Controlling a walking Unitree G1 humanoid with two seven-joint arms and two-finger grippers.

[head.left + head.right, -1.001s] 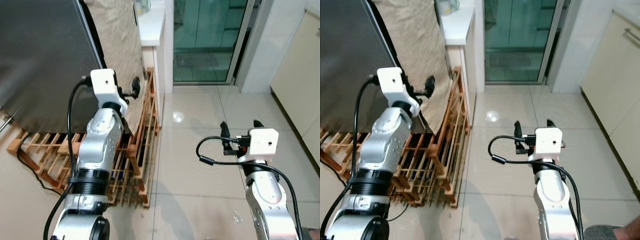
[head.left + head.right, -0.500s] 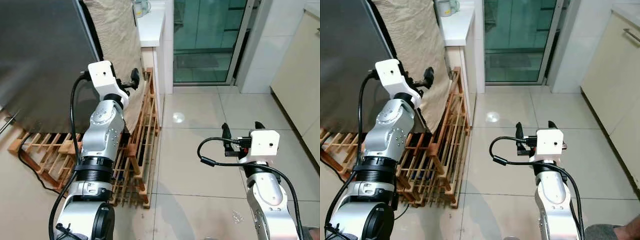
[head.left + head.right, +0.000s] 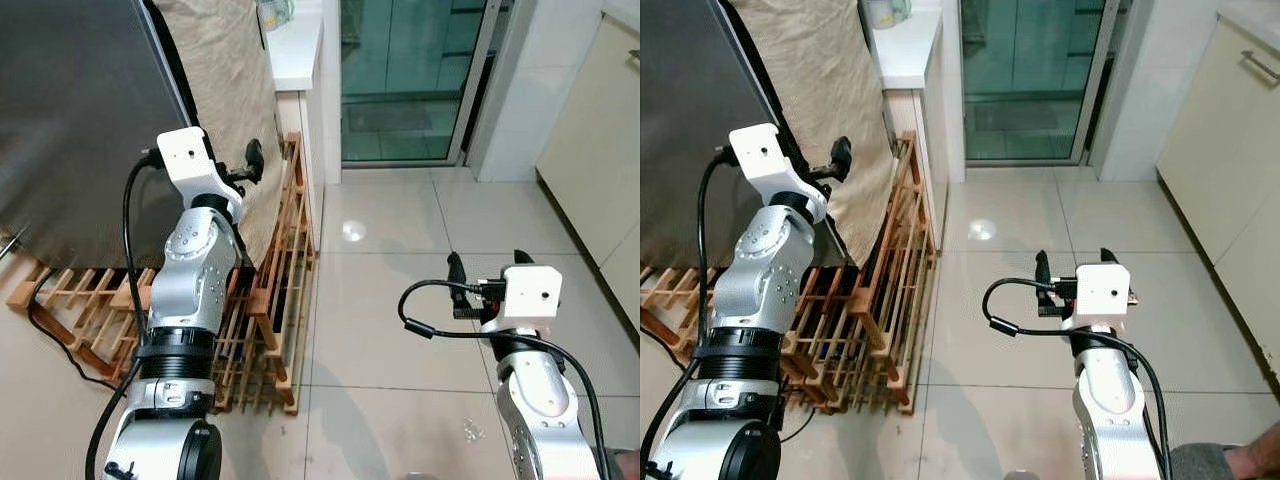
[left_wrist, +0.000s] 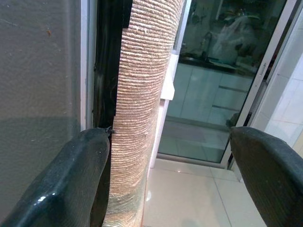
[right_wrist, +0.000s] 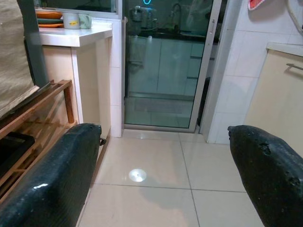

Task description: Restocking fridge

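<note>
Left gripper [image 3: 250, 160] has risen toward fridge [image 3: 80, 110] door edge, fingers spread, empty. Right gripper [image 3: 485, 268] unchanged, spread, empty over floor [image 3: 400, 230]; door not yet opened

Bare tiled floor [image 3: 400, 300] right of the wooden rack [image 3: 275, 300] (fridge [image 3: 80, 110] and burlap cover [image 3: 230, 90] blocking the left).

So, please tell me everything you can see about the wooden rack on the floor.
The wooden rack is a slatted frame of light brown wood that looks unpainted. It lies low on the tiled floor, under and beside the grey fridge with its beige woven cover. A black cable runs along its left end.
</note>
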